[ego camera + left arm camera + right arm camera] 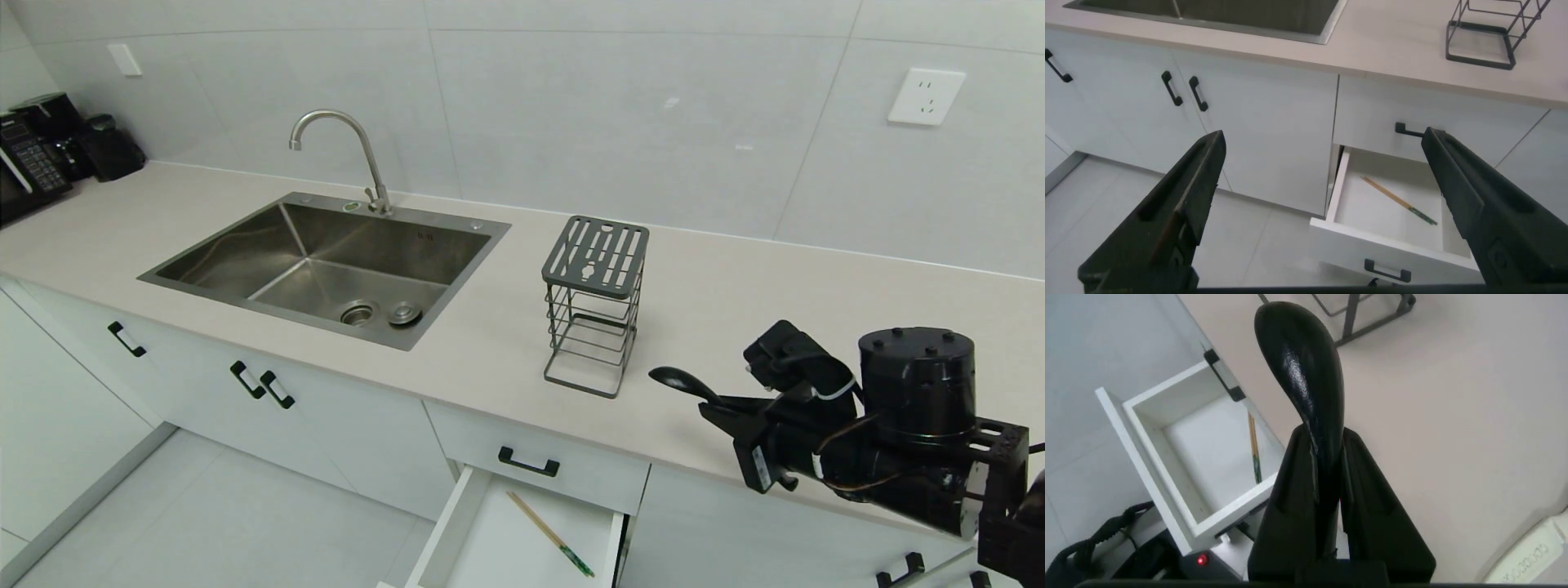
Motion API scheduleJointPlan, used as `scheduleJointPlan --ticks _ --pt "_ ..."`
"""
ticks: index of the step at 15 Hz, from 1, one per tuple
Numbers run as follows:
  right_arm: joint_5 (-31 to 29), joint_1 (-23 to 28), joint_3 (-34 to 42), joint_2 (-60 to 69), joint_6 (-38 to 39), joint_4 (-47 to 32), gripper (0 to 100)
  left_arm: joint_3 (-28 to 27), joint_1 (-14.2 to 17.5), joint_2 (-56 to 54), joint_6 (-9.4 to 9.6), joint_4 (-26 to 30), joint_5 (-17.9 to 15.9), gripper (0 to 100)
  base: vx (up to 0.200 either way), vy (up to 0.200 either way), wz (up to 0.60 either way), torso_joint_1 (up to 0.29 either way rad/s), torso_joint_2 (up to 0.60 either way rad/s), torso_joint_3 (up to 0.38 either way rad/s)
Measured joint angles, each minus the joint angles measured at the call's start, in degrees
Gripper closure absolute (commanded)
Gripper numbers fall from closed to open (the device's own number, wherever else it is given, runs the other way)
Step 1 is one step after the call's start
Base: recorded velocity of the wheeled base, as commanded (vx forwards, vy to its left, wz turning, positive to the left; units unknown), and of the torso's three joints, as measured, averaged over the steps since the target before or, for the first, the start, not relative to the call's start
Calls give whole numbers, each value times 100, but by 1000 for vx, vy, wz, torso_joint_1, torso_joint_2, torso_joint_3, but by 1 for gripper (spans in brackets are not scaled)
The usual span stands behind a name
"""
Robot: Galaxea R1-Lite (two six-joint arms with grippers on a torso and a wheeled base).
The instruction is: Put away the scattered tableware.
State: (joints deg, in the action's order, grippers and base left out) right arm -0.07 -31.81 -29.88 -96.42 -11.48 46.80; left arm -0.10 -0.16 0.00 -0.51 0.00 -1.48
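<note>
A pale counter (735, 318) with a rack (593, 286) sits above 1 open drawer (490, 539) holding a chopstick (555, 536). The right gripper (720, 407) clamps a black spoon (679, 379); the left gripper (1323, 139) gapes wide, empty.

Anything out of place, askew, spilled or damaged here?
Nothing is spilled or damaged. Two loose ends only: the drawer stands open below the counter with chopsticks lying diagonally in it, and a black spoon is clamped in the right gripper above the counter, near the wire rack.
</note>
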Motion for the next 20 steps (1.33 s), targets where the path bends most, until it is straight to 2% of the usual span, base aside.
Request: scheduleJointPlan --ticks 7,12,20 --pt "45 -722 -115 66 -4 11 100 0 -2 0 0 0 -2 0 0 0 0 0 0 0" --pt "162 -937 -243 -33 115 9 100 0 -2 0 0 0 -2 0 0 0 0 0 0 0" --pt "384 -2118 -617 -301 985 128 100 0 0 0 0 0 -2 0 0 0 0 0 0 0"
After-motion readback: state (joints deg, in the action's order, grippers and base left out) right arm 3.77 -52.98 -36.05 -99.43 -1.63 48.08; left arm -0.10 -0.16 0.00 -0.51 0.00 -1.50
